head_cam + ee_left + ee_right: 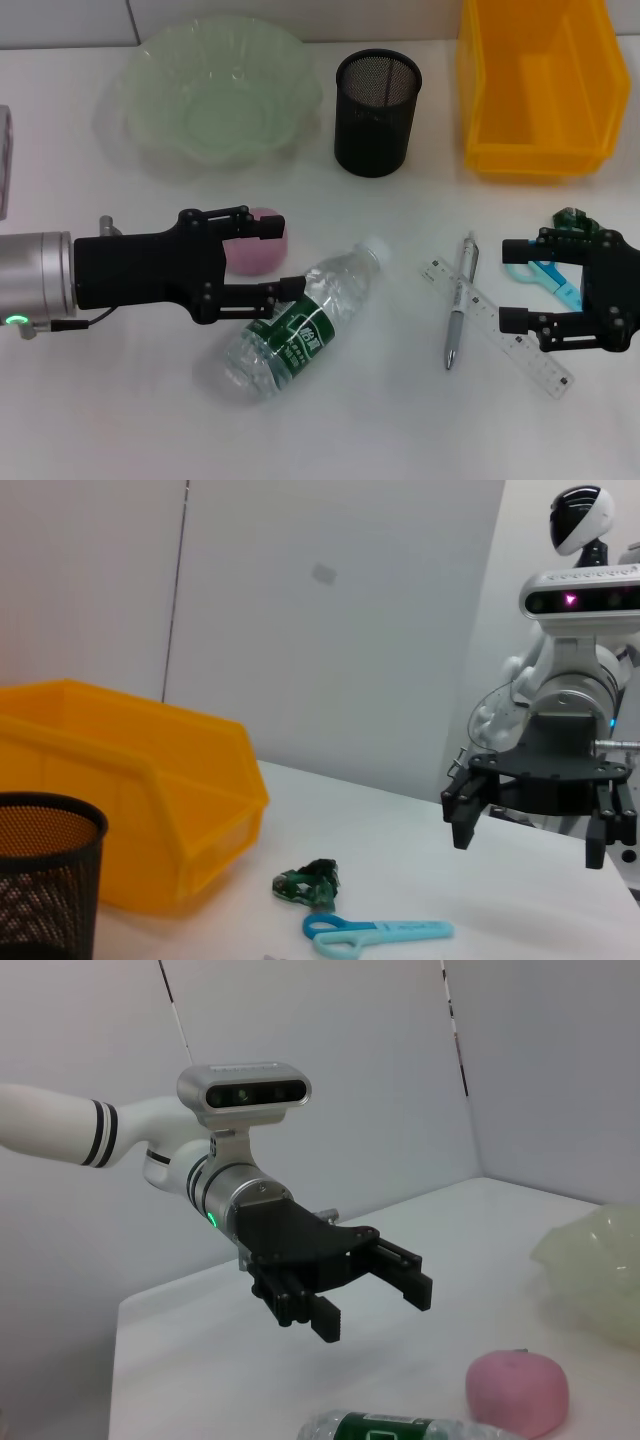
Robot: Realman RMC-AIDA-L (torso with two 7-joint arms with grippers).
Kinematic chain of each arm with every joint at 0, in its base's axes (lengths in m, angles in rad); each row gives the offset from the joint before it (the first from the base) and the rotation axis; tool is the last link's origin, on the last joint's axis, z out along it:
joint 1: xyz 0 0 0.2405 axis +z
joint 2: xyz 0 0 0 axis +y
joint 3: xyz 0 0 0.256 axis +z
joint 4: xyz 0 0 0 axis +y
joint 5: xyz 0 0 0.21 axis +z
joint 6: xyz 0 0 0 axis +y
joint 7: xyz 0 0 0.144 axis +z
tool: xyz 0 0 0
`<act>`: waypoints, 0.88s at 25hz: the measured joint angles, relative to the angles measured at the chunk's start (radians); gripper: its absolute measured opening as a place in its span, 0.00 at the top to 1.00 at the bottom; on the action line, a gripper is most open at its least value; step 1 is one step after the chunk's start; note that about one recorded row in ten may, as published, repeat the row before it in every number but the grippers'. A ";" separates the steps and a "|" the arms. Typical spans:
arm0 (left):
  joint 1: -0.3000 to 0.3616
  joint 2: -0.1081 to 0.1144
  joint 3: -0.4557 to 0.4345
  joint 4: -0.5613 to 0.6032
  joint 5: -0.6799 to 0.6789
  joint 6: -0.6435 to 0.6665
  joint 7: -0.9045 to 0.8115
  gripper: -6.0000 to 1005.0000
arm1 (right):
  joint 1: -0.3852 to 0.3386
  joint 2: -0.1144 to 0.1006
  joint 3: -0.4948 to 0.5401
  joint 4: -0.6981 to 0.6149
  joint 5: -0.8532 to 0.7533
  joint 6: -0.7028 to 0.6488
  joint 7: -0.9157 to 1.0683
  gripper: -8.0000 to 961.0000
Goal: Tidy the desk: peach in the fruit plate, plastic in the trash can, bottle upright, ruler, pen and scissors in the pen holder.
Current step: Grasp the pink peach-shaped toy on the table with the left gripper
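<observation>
Now my left gripper (277, 259) hangs spread above the peach (258, 245), ready to straddle it; my right gripper (514, 284) waits unclenched over the scissors (545, 274).

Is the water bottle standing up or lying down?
Lying down: the water bottle rests on its side on the table, cap toward the pen holder.

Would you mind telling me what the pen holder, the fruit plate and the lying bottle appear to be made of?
The pen holder looks like black metal mesh: fine perforated wall, solid rim. The fruit plate seems translucent pale-green plastic or glass; its scalloped wall lets the table show through. The bottle appears thin clear plastic, with a green label and white cap.
</observation>
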State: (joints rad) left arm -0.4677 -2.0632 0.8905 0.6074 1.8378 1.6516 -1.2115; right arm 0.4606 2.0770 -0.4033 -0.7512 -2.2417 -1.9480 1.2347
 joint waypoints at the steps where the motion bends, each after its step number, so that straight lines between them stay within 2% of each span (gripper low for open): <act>1: 0.000 0.000 -0.003 0.000 0.000 0.000 0.002 0.22 | 0.000 0.000 0.000 0.000 0.000 0.000 0.000 0.15; 6: 0.012 0.010 -0.019 0.008 0.000 0.001 0.002 0.23 | 0.012 0.002 0.000 0.007 0.001 0.000 0.000 0.15; 10: 0.022 0.003 -0.043 0.020 -0.002 -0.013 0.014 0.24 | 0.022 0.003 -0.002 0.022 0.002 0.000 0.000 0.15; 12: 0.016 -0.011 -0.069 0.015 -0.009 -0.096 0.046 0.24 | 0.020 0.003 0.002 0.023 0.002 0.000 0.000 0.15; 13: 0.016 -0.011 -0.069 0.015 -0.009 -0.096 0.046 0.24 | 0.020 0.003 0.002 0.023 0.002 0.000 0.000 0.15; 17: -0.019 -0.013 -0.061 -0.041 -0.026 -0.248 0.068 0.25 | 0.009 0.003 0.006 0.019 0.002 0.000 0.001 0.15; 20: -0.037 -0.011 -0.056 -0.069 -0.024 -0.292 0.079 0.26 | 0.004 0.002 0.007 0.018 0.002 0.000 0.001 0.15; 22: -0.056 -0.010 -0.013 -0.093 -0.012 -0.350 0.088 0.26 | 0.000 0.002 0.008 0.018 0.002 0.000 0.002 0.15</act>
State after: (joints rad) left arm -0.5233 -2.0733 0.8777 0.5140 1.8258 1.3012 -1.1239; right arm 0.4605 2.0791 -0.3956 -0.7333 -2.2395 -1.9482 1.2365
